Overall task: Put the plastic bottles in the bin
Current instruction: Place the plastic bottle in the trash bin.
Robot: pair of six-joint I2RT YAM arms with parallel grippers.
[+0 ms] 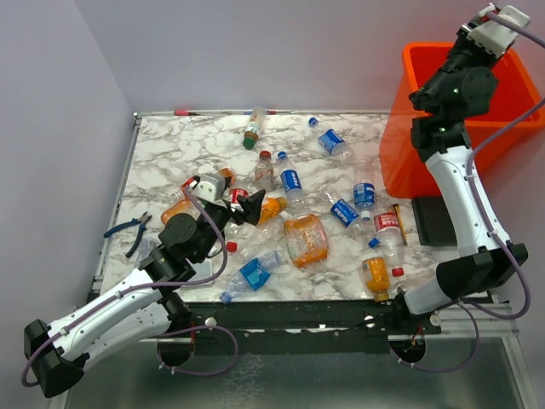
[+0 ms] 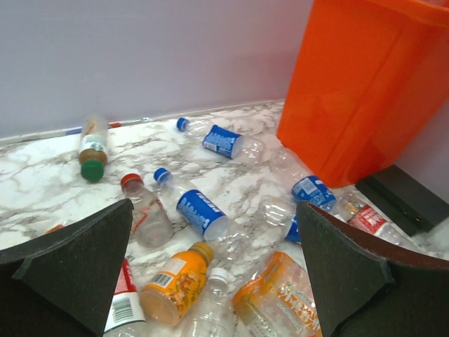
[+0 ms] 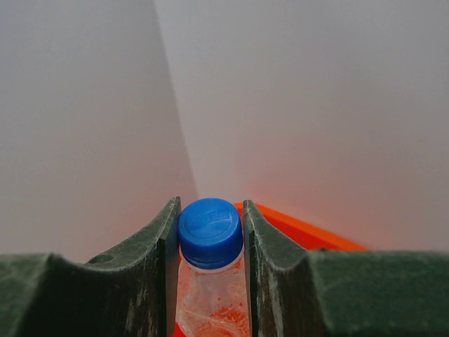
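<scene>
Bottle (image 3: 210,295) with a blue cap sits pinched tight in my right gripper (image 3: 210,207), raised above the bin (image 1: 400,162). My left gripper (image 2: 214,207) hangs spread wide, holding nothing, well above the table (image 1: 170,145), where the other bottles (image 1: 294,183) lie scattered beside the bin.

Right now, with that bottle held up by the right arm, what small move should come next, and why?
Probably open the right fingers: they pinch a blue-capped bottle, and the top view shows that arm raised over the bin, so it should drop in.
</scene>
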